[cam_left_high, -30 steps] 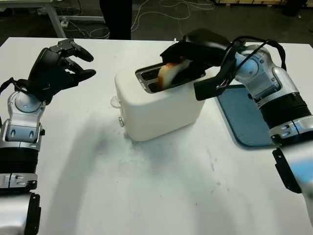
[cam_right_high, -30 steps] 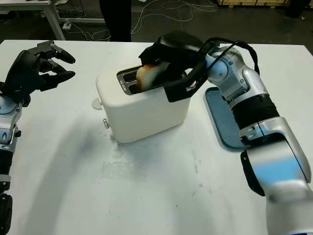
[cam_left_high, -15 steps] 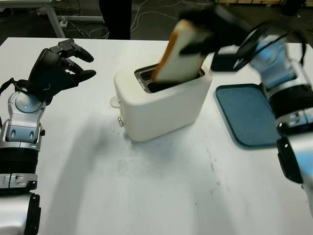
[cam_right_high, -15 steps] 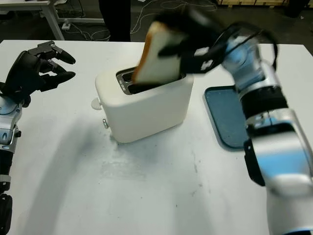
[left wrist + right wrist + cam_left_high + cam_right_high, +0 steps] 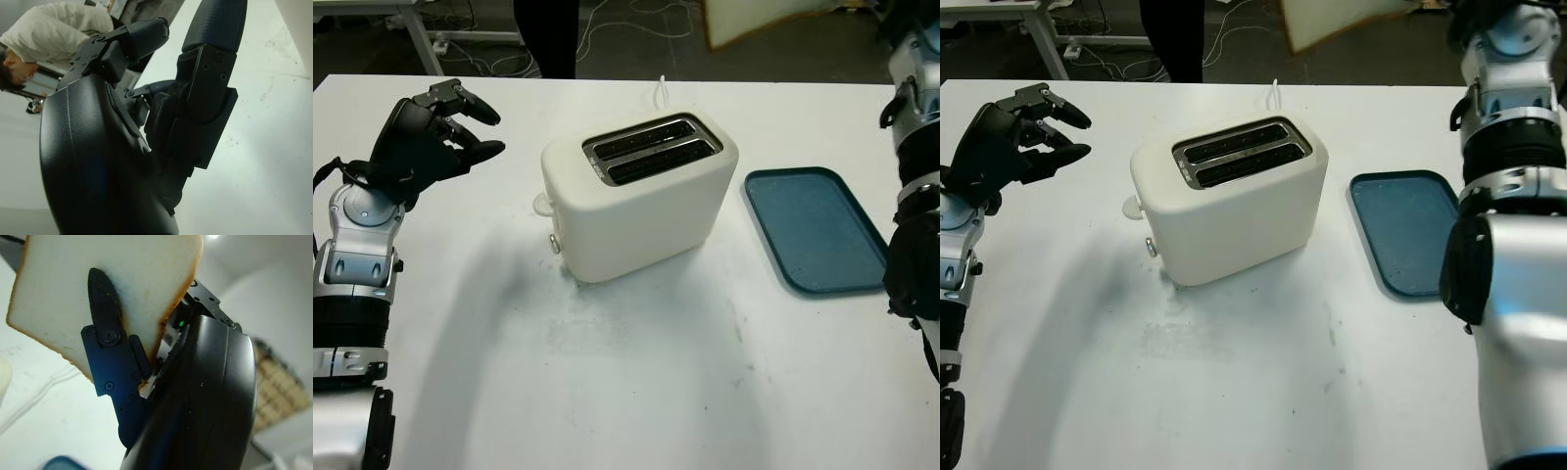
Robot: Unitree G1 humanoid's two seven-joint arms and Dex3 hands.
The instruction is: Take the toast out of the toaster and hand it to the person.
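The slice of toast point(image 5: 112, 284) is pale with a brown crust and is held up in the air, pinched by my right hand point(image 5: 146, 357). One black finger point(image 5: 102, 318) lies across its face. From the head the toast point(image 5: 754, 18) shows at the far edge of the table, well above and beyond the toaster. The white toaster point(image 5: 641, 196) stands mid-table with both slots empty. My left hand point(image 5: 431, 137) hangs open over the table's left side and holds nothing.
A blue tray point(image 5: 813, 230) lies flat to the right of the toaster. A person's dark legs point(image 5: 545, 39) stand beyond the table's far edge; a person in a light shirt point(image 5: 58, 29) shows past my left hand. Cables lie on the floor behind.
My right hand has pulled the toast out of the toaster slot and lifted it up and away towards the far right. The toaster and left hand have stayed put.
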